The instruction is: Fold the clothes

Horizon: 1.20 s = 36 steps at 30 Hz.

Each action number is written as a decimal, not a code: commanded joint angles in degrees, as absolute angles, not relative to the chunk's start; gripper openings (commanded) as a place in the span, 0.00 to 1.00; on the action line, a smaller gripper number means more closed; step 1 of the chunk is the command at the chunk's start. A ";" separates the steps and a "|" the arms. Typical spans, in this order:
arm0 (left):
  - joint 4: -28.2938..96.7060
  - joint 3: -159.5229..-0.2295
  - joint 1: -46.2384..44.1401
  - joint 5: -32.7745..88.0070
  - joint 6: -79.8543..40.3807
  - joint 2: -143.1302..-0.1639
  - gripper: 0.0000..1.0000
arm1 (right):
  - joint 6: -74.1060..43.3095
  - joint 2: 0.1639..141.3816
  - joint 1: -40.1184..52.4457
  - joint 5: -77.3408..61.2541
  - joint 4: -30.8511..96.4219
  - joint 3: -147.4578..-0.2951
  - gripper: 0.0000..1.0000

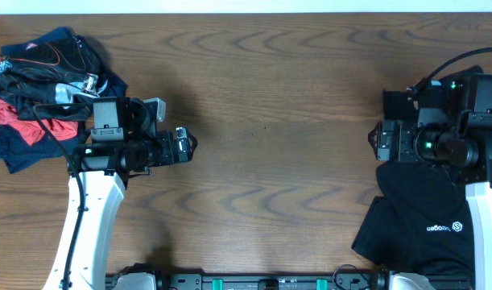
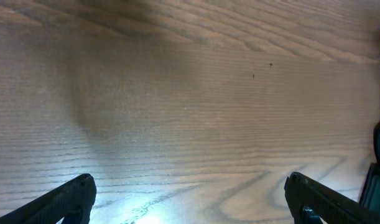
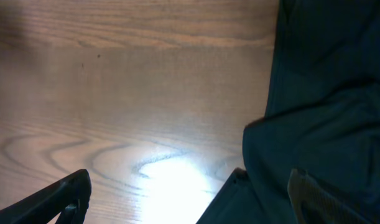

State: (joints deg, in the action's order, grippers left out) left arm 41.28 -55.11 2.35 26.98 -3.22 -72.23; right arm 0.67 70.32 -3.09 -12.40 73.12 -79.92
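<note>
A black T-shirt with a small white logo (image 1: 419,221) lies folded at the table's front right, partly under my right arm. It also shows in the right wrist view (image 3: 320,112) along the right side. A pile of black, red and navy clothes (image 1: 36,89) sits at the back left. My left gripper (image 1: 191,147) is open and empty above bare wood left of centre; its fingers (image 2: 190,199) stand wide apart. My right gripper (image 1: 373,141) is open and empty over the shirt's left edge, one finger over wood and one over cloth (image 3: 190,196).
The wooden table (image 1: 270,97) stretches between the two arms. Black cables (image 1: 447,64) run at the back right by the right gripper. The table's front edge carries a black rail with green parts (image 1: 246,282).
</note>
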 commanded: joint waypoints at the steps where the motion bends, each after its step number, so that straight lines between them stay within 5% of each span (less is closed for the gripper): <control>1: 41.08 -56.51 2.11 26.52 -3.75 -72.01 0.98 | 1.37 70.22 -3.70 -13.56 74.06 -80.75 0.99; 8: 41.08 -56.51 1.56 26.50 -3.73 -72.05 0.98 | -8.36 73.47 -5.17 1.26 78.32 -80.75 0.99; 18: 37.04 -56.51 -8.73 22.52 -4.91 -75.59 0.98 | -1.39 85.62 -7.44 -12.36 75.55 -80.75 0.99; 36: 31.29 -64.18 -23.49 21.76 -7.64 -89.27 0.93 | 0.27 82.43 -7.07 -16.16 76.09 -80.79 0.99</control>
State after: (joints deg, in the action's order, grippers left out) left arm 31.44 -61.47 -23.38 22.26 -7.11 -89.38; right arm -0.80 85.52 -7.18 -14.48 75.99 -79.94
